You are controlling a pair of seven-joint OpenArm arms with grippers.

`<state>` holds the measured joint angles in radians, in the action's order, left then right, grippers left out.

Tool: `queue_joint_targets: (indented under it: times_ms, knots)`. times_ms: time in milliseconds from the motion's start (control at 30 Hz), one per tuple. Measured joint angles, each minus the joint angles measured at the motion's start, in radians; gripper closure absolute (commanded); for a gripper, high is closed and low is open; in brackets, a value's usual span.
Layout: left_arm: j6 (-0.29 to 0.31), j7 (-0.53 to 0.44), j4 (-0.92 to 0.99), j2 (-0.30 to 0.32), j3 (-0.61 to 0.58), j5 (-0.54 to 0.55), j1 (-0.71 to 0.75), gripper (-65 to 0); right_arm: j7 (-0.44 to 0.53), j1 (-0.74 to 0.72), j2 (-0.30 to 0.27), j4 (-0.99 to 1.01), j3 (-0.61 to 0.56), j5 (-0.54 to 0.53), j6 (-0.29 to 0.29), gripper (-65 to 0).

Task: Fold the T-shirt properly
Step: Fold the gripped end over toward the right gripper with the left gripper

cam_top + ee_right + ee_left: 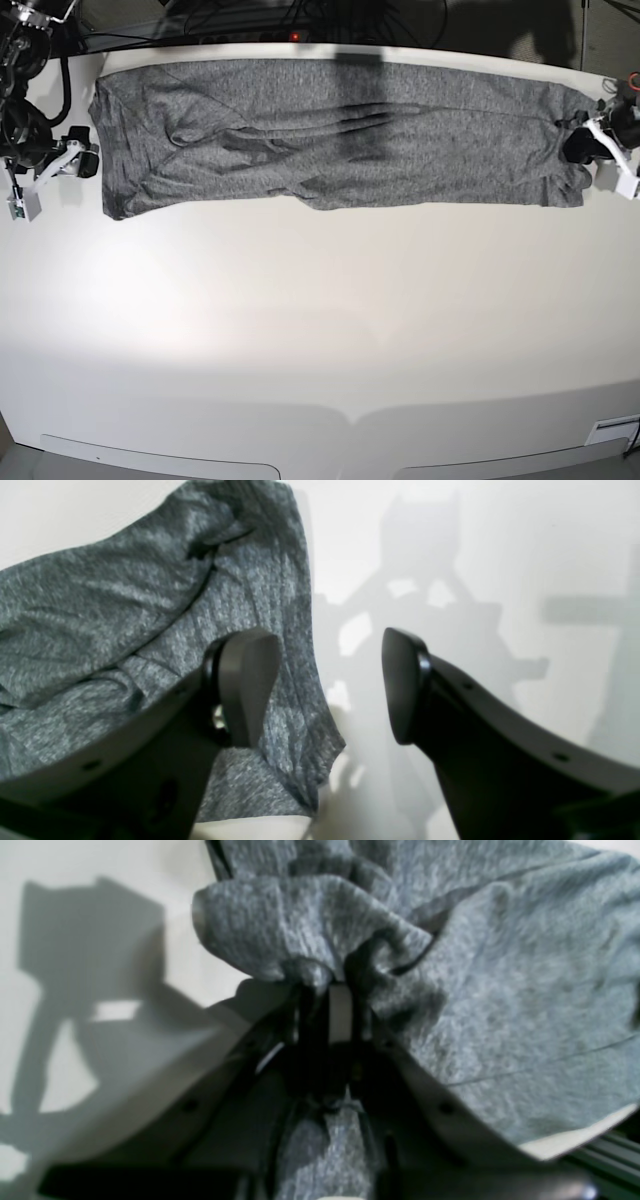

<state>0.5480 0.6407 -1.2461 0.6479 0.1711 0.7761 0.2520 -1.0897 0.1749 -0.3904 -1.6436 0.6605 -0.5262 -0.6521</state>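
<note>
Now | left hand (pixel 330 990) pinching T-shirt (pixel 330 130) edge; right hand (pixel 327 685) spread; no readable writing

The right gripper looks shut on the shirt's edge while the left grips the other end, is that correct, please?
Not quite: the right gripper is open, one finger over the shirt, holding nothing, as the right wrist view shows. The left gripper does grip the other end.
</note>
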Motion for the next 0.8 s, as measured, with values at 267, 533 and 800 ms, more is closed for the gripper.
queue_joint_targets:
  times_ms: [267, 533, 800]
  knots:
    - [-0.119, -0.082, -0.003, -0.001, 0.075, -0.158, 0.026, 0.0, 0.000, 0.000, 0.000, 0.000, 0.000, 0.000, 0.000, -36.2]
    - [-0.156, 0.022, 0.008, -0.003, 0.228, -0.145, 0.052, 0.0, 0.000, 0.000, 0.002, 0.000, -0.001, 0.000, -0.003, -36.2]
    - [-0.232, 0.126, -0.261, -0.008, 0.224, -0.017, 0.127, 0.0, -0.001, 0.001, 0.000, 0.000, -0.022, 0.000, -0.003, -36.2]
